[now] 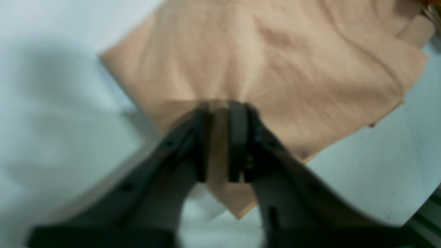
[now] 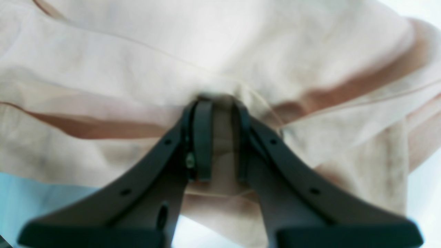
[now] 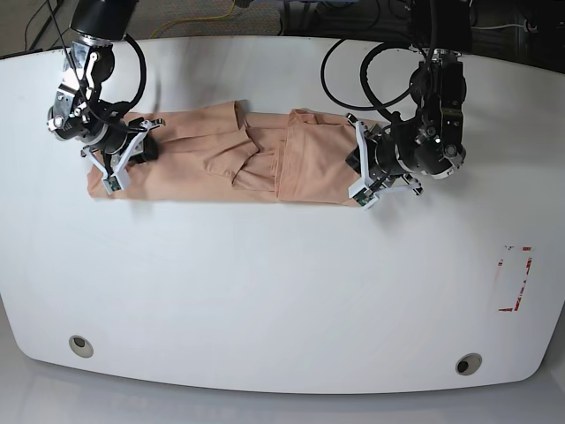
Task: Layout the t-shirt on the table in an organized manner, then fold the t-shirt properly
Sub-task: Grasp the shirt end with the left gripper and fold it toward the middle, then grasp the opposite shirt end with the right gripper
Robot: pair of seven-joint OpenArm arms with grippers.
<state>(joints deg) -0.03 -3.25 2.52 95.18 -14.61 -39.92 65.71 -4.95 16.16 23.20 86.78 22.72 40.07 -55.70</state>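
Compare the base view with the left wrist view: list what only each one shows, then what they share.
Base view only: the whole long folded strip of the t-shirt, the right gripper at its other end, the red-marked rectangle, two grommet holes.
Left wrist view only: the left gripper close up, shut on a pinch of fabric near a corner.
Both: peach cloth on the white table.
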